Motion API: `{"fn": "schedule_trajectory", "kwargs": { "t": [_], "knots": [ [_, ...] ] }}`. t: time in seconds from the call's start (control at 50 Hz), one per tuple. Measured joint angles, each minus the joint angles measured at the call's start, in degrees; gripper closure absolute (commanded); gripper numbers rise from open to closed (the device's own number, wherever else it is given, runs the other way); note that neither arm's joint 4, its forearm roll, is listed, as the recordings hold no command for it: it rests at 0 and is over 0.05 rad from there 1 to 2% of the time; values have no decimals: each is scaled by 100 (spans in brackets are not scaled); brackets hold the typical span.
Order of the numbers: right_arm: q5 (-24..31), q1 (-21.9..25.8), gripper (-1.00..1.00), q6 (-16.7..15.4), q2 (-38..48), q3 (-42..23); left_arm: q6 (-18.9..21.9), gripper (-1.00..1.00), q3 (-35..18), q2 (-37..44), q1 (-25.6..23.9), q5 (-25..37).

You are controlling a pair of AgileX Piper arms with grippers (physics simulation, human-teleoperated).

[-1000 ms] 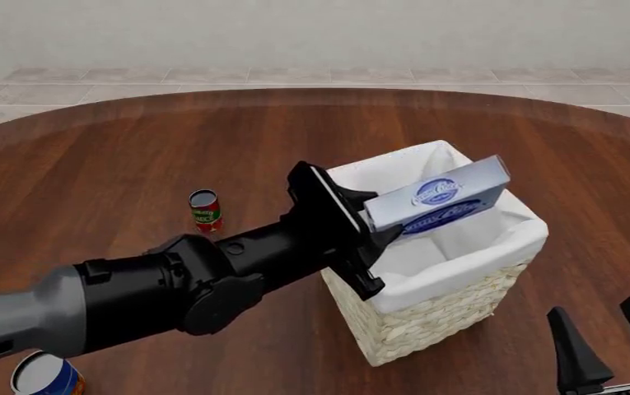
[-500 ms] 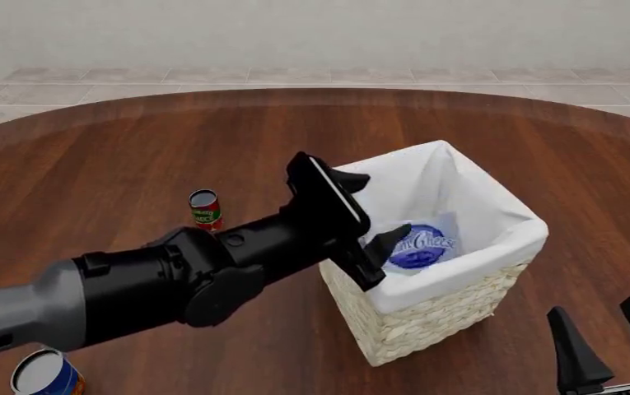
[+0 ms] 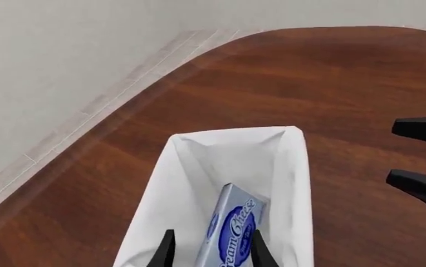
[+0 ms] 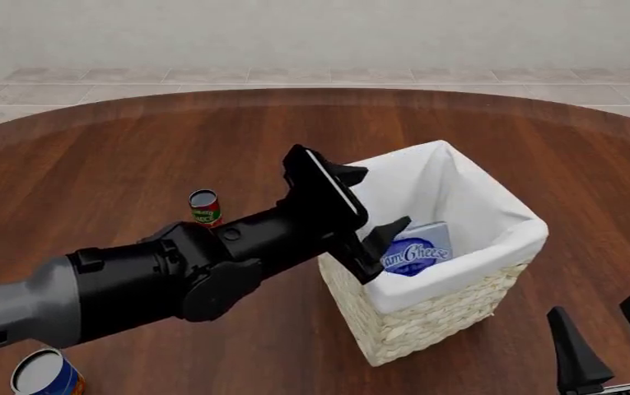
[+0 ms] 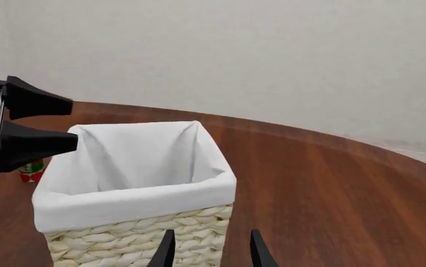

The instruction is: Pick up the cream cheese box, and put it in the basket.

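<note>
Since the cream cheese box (image 4: 416, 253) lies inside the basket (image 4: 446, 317), long axis leaning on the liner, left gripper (image 4: 361, 207) hangs spread, empty, above the near rim; right gripper (image 5: 210, 250) parted, idle beside the basket.

Grey-sleeved left arm (image 4: 128, 288), glossy black wrist, pointed black pincer (image 4: 364, 210) fingers.
</note>
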Motion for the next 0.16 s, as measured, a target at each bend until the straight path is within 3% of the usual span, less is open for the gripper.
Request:
{"fn": "schedule_trajectory", "kwargs": {
  "t": [0.16],
  "knots": [
    [0, 5, -100, -3, 0, 0, 26, -100, -36, -28, 32, 27]
  ]
}}
